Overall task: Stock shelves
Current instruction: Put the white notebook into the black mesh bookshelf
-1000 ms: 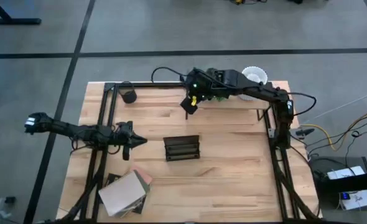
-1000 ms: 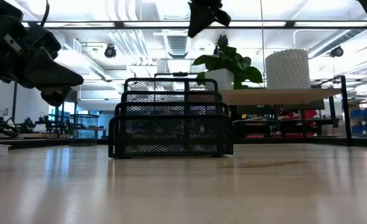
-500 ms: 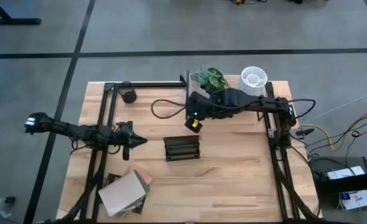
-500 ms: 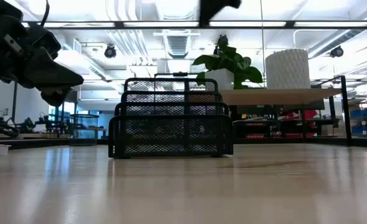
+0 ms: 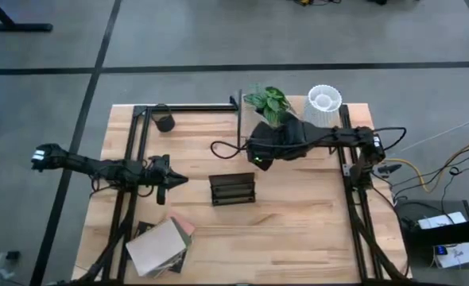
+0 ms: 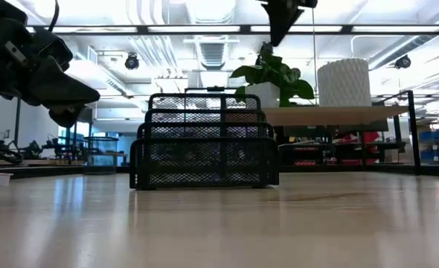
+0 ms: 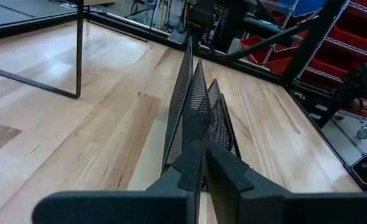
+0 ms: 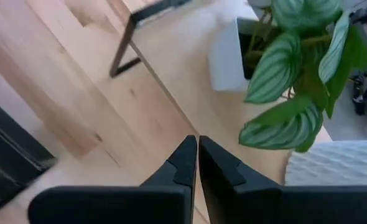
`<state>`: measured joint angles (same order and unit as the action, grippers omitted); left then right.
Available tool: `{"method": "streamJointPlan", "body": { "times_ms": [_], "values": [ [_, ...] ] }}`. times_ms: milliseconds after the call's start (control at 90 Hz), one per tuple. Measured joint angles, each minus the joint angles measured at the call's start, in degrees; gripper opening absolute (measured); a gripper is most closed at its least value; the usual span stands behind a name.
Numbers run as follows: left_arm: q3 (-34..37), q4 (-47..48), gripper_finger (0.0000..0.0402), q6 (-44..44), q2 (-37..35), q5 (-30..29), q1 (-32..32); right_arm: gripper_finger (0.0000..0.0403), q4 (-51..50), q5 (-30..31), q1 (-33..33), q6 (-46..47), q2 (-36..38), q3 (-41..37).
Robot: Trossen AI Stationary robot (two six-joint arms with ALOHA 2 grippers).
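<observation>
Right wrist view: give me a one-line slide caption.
Shut right gripper above the shelves' pale board, facing the potted plant.

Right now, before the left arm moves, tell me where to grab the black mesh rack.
Probably the top rim of one upright panel of the black mesh rack, from straight above: the panels are thin and vertical with gaps between, so the left tool could straddle one.

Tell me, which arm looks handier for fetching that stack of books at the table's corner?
Probably the left: its gripper, jaws closed, hovers near the grey-covered book stack. The right gripper sits by the shelf.
</observation>
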<state>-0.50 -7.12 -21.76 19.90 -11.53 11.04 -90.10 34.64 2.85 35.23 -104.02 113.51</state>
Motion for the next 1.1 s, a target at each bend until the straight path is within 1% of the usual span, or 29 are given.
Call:
{"method": "streamJointPlan", "body": {
  "times_ms": [178,344,456,644,844,978,1100],
  "values": [
    [0.0,0.0,0.0006,0.0,0.0,0.0,0.0,0.0000,0.4,0.1,-0.4,1.7,2.9,-5.8],
    [0.0,0.0,0.0006,0.0,0.0,0.0,0.0,0.0000,1.1,0.1,-0.3,5.5,6.8,-12.2],
    [0.0,-0.1,0.0006,0.0,0.0,0.0,0.0,0.0000,3.3,1.0,-0.4,7.5,9.2,-16.9],
    [0.0,-0.2,0.0007,0.0,0.0,0.0,0.0,0.0000,10.9,1.6,-0.4,7.8,13.9,-26.1],
    [0.0,-0.2,0.0006,0.0,0.0,0.0,0.0,0.0000,19.3,2.0,-0.4,7.6,16.4,-34.9],
    [0.0,-0.2,0.0006,0.0,0.0,0.0,0.0,0.0000,24.7,3.6,-0.2,7.1,16.7,-39.1],
    [0.0,-0.2,0.0006,0.0,0.0,0.0,0.0,0.0000,28.1,6.8,0.8,6.1,16.6,-41.2]
  ]
}}
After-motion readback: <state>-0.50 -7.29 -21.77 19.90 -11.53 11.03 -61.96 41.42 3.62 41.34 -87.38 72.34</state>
